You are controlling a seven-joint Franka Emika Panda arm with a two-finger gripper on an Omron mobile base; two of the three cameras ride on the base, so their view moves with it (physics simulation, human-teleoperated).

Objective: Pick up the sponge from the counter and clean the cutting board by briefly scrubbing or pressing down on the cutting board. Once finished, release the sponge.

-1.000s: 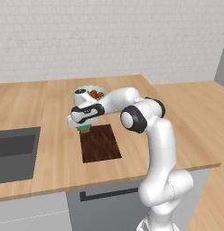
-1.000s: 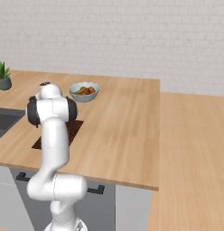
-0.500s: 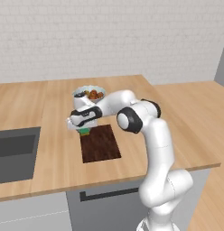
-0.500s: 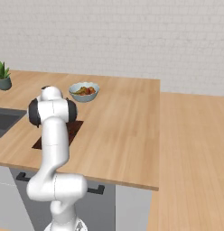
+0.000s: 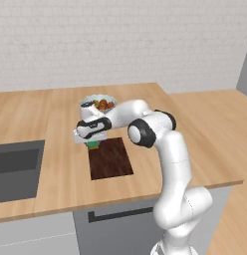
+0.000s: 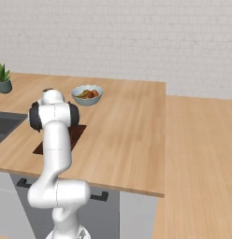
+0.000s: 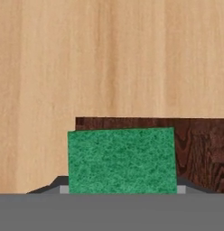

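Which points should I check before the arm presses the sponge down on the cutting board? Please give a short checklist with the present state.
1. Sponge sits between the fingers of the hand: ok; the hand view shows a dark fingertip at each side of it.
2. Firm grip on the sponge: cannot tell; contact is hidden.
3. Sponge is over the cutting board: partly ok; it overlaps the board's corner and also light counter.
4. Sponge already touches the board: cannot tell.
5. Bowl of food keeps away from the board: ok.
6. Board lies flat on the counter: ok.
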